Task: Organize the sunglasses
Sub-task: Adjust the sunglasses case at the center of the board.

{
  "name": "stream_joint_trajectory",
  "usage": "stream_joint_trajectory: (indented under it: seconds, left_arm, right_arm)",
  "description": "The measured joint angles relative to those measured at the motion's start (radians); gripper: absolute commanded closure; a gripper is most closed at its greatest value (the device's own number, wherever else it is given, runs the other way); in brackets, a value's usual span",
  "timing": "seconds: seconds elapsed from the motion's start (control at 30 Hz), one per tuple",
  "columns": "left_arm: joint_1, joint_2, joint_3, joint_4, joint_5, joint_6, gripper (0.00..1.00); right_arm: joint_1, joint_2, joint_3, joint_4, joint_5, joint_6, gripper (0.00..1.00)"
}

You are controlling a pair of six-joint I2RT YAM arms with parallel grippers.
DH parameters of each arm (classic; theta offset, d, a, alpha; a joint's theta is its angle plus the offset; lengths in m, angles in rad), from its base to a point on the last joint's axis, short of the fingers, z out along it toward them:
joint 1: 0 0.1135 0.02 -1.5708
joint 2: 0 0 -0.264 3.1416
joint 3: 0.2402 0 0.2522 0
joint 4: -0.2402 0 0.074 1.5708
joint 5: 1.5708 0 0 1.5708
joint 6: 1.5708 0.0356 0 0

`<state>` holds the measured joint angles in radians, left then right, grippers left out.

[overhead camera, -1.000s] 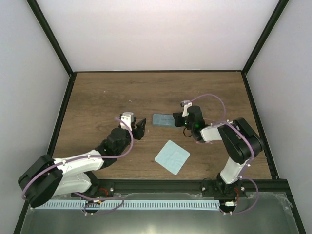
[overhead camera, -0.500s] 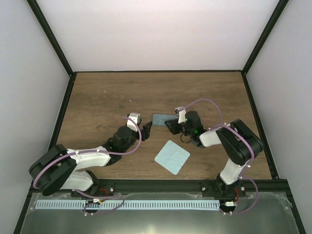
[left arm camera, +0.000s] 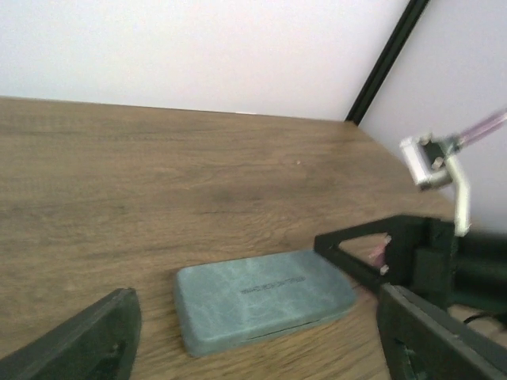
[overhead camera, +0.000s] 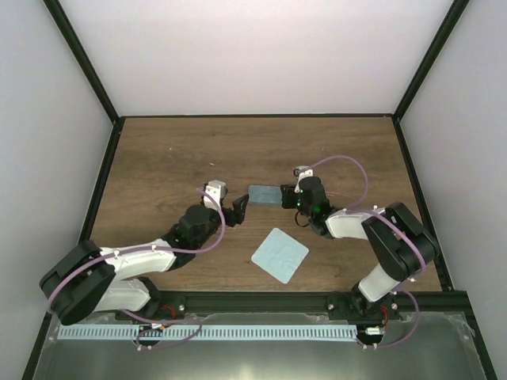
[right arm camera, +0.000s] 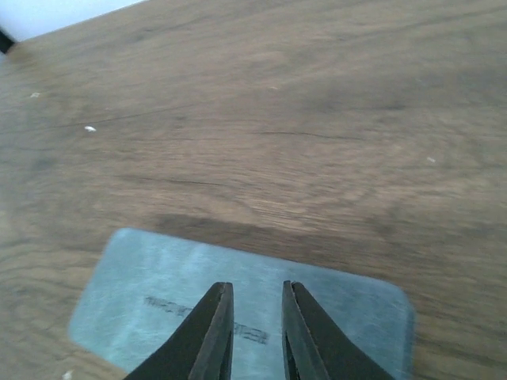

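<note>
A closed blue-grey glasses case (overhead camera: 262,195) lies flat mid-table, also seen in the left wrist view as the case (left arm camera: 261,297) and from above as the case (right arm camera: 238,301). The sunglasses themselves are out of view. My left gripper (overhead camera: 238,208) is open just left of the case, its wide-set jaws (left arm camera: 253,348) framing the case's near side without touching it. My right gripper (overhead camera: 287,198) hangs over the case's right end. Its fingertips (right arm camera: 255,289) stand a narrow gap apart above the lid, nothing between them. One of its black fingers (left arm camera: 356,241) shows beside the case.
A light blue square cloth (overhead camera: 280,254) lies flat in front of the case, between the two arms. Black frame posts and white walls bound the wooden table (overhead camera: 190,150) on three sides.
My left gripper has slid right toward the case and opened wider. My right gripper has stayed over the case's right end. The case and cloth have stayed put.
</note>
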<state>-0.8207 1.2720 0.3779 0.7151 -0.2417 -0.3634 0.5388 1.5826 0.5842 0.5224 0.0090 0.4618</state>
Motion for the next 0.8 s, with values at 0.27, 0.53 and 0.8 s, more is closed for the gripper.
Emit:
stream_joint_trajectory:
  seconds: [0.27, 0.53, 0.8]
  left_arm:
    - [0.000, -0.067, -0.004, -0.003, 0.000, 0.012, 0.00]
    - [0.000, -0.064, -0.004, -0.007, -0.001, 0.018, 0.00]
    - [0.000, -0.060, -0.004, -0.006, 0.000, 0.025, 0.00]
  right_arm:
    - [0.000, 0.012, -0.040, -0.027, 0.140, 0.025, 0.63]
    - [0.000, 0.031, -0.047, -0.016, 0.123, 0.014, 0.52]
    - [-0.005, 0.082, -0.032, 0.002, 0.022, -0.004, 0.52]
